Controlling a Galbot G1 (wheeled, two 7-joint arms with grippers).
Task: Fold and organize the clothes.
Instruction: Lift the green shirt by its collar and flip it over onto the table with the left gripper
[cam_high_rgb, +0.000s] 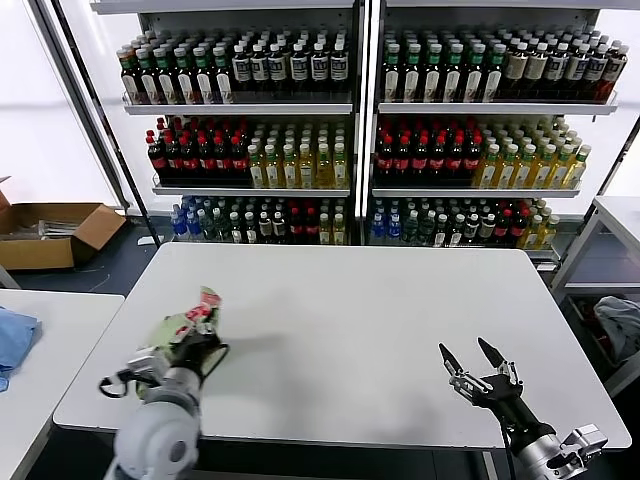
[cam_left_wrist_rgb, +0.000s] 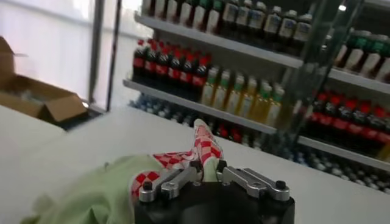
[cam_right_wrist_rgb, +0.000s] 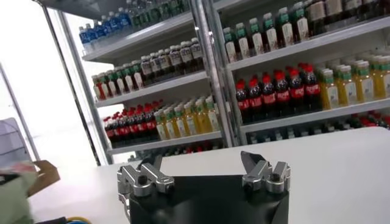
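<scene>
The light green shirt (cam_high_rgb: 185, 322) with its red-and-white checked print hangs bunched above the left front of the white table (cam_high_rgb: 340, 330). My left gripper (cam_high_rgb: 203, 340) is shut on a fold of it. In the left wrist view the fabric (cam_left_wrist_rgb: 97, 189) spreads to one side of the gripper (cam_left_wrist_rgb: 207, 167) and a checked tip (cam_left_wrist_rgb: 206, 145) sticks up from between the jaws. My right gripper (cam_high_rgb: 468, 357) is open and empty above the table's right front. In the right wrist view it (cam_right_wrist_rgb: 201, 163) has its jaws wide apart with nothing between them.
Shelves of bottles (cam_high_rgb: 360, 130) stand behind the table. A second white table (cam_high_rgb: 40, 370) at the left carries a blue cloth (cam_high_rgb: 15, 340). A cardboard box (cam_high_rgb: 50, 232) sits on the floor at the far left. A grey-blue fabric bundle (cam_high_rgb: 620, 325) lies at the right edge.
</scene>
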